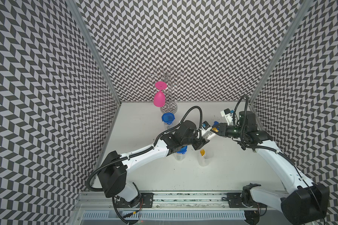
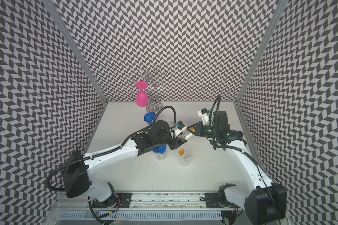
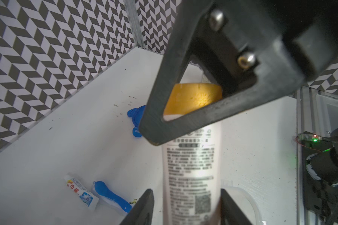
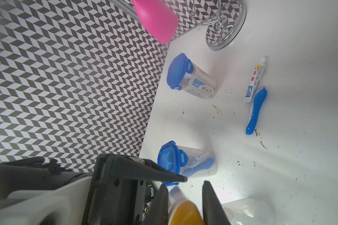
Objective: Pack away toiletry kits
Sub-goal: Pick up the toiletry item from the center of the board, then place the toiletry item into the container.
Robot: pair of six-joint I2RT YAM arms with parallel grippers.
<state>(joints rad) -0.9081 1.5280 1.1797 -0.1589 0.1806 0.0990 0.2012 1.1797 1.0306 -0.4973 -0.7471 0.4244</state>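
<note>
Table [image 1: 144, 175]: matte white, flecked with dark crumbs

Held item: small white plastic bottle with yellow-orange cap [image 3: 191, 165]. It is cylindrical and glossy, and the label carries fine print and a QR code. It hangs in the air over mid-table, bridging the two end effectors

Right end effector [image 4: 184, 187]: black wedge-shaped fingers drawn in narrow, both pressed against the cap. It has firm hold of the bottle

Left end effector [image 3: 186, 191]: jaws spread wider than the bottle body, flanking its lower end. A gap shows on one side, so it has no grip

Counts:
- Clear plastic jars: three
  - Far lidded jar [image 4: 195, 83] has a blue clip-tab lid and holds a bottle and a tube
  - Near lidded jar [image 4: 195, 165] holds a blue toothbrush
  - Lidless jar [image 1: 203, 162] stands upright with a second bottle [image 1: 203, 153] inside
- Loose blue lid [image 3: 136, 118]: one, flat on the table
- Loose white-blue toothpaste tube [image 4: 255, 79]: one, soft and crimped, touching the loose blue plastic toothbrush [image 4: 256, 111], also one
- Bottles seen: three

At the back, a pink goblet [image 1: 159, 99] hangs inverted on a chrome wire rack [image 1: 169, 110]
</note>
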